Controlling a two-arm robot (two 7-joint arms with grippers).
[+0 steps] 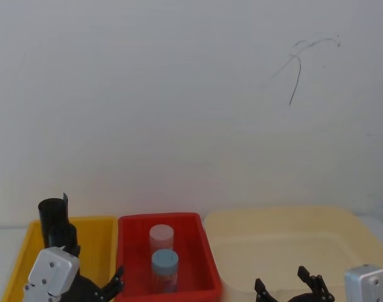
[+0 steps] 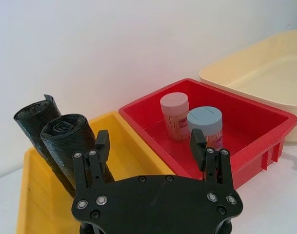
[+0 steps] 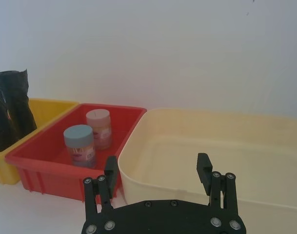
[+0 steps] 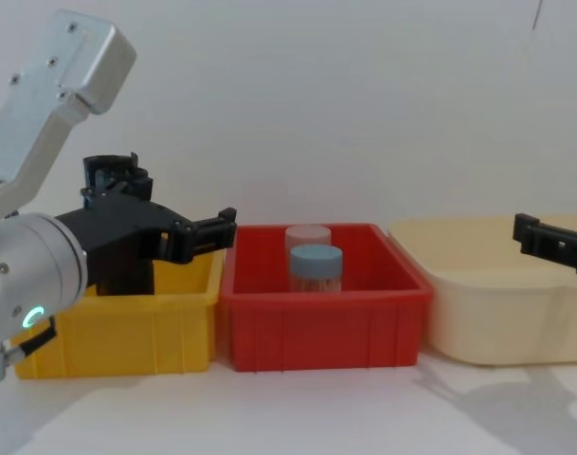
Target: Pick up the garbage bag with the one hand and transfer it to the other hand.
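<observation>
Black garbage bag (image 2: 60, 141) stands in the yellow bin (image 2: 36, 204) just beyond the left tool (image 2: 149, 140) (spread wide, empty).

The garbage bag (image 2: 66, 139) stands in the left bin (image 2: 31, 195). Two jars (image 2: 205, 122) stand in the middle bin (image 2: 258, 141), one behind the other.

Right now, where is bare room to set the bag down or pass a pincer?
Freest: the bare cream bin, right of the red bin. The yellow bin has bare floor in front of the garbage bag and a second roll, which crowd its rear left corner. In the red bin, a pink-lidded jar and a blue-lidded jar stand mid-floor, bare strips either side.
</observation>
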